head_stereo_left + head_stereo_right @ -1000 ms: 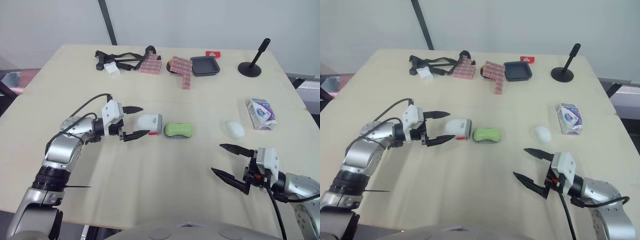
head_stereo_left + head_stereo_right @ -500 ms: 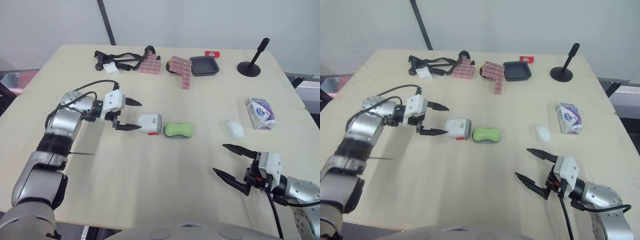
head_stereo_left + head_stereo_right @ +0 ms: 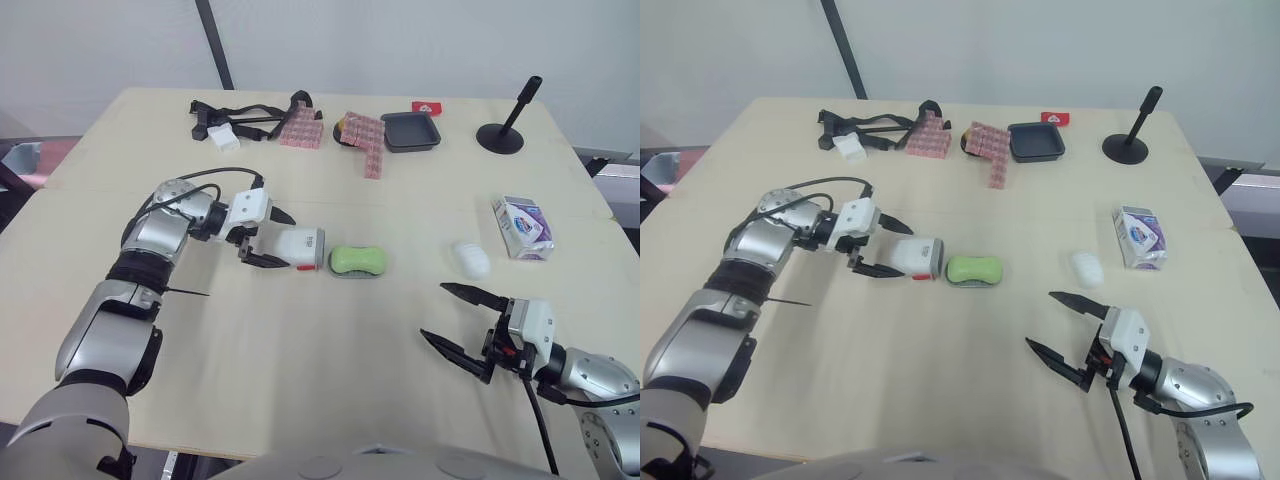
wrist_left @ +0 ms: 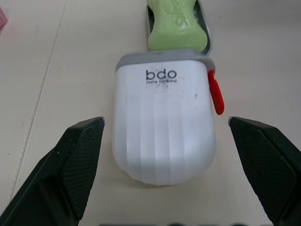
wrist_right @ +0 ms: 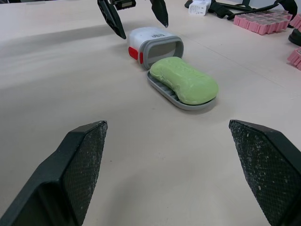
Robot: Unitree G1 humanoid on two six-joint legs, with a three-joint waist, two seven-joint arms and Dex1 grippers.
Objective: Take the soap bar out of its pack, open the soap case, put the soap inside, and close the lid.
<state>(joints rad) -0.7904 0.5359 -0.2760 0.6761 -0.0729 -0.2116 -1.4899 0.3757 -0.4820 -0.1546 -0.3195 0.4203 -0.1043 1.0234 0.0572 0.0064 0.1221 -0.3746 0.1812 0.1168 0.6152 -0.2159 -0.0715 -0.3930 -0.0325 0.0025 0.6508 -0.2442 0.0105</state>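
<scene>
A green soap bar [image 3: 358, 259] lies on the grey tray [image 5: 162, 89] of the soap case at mid-table. The white case cover [image 3: 298, 248], with a grey rim and a red latch, lies on its side with its open end against the tray. My left gripper [image 3: 273, 239] is open, one finger on each side of the cover's closed end, and the fingertips [image 4: 82, 155] stand clear of its sides. The soap pack [image 3: 522, 226] lies at the right. My right gripper [image 3: 458, 322] hangs open and holds nothing, near the table's front right.
A white oval object [image 3: 470, 258] lies just left of the pack. Along the far edge are black straps [image 3: 245, 115], pink boxes [image 3: 365, 138], a black tray [image 3: 410, 131], a small red item [image 3: 425, 107] and a black stand [image 3: 501, 135].
My left gripper drew back from the cover half a second ago, then came forward again around its closed end, and the arm swung. Cover, soap and right gripper have hardly moved.
</scene>
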